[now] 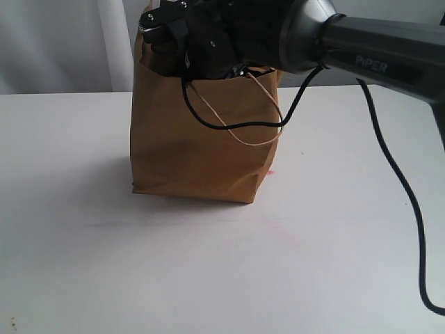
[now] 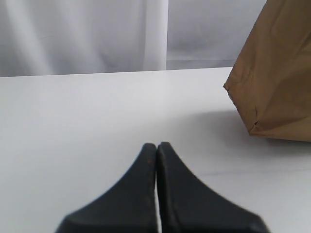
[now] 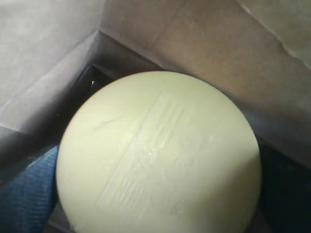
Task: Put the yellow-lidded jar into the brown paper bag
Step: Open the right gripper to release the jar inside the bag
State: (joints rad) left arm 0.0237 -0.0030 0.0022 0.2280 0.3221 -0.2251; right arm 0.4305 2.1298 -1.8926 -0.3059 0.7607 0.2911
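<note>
Held inside the brown paper bag (image 1: 195, 153), the yellow-lidded jar (image 3: 158, 155) shows only in the right wrist view. There its pale round lid with faint raised lettering fills most of the picture, and creased paper walls rise close around it. A blurred blue shape (image 3: 26, 194) lies against one side of the lid and a dark area sits at the opposite side.

The bag stands upright near the far edge of the white worktop (image 1: 208, 292), somewhat toward its left end. One thin loop handle (image 1: 257, 139) hangs down its near face.

The right arm (image 1: 375, 56) comes in from the right edge and dips its wrist into the bag's mouth. The right gripper is hidden within the bag, still clamping the jar. A black cable (image 1: 410, 209) droops from the arm toward the near right corner.

The left gripper (image 2: 156, 148) hovers well above bare worktop to the left of the bag, fingers pressed together and holding nothing. A pale curtain (image 2: 73, 34) hangs beyond the far edge.
</note>
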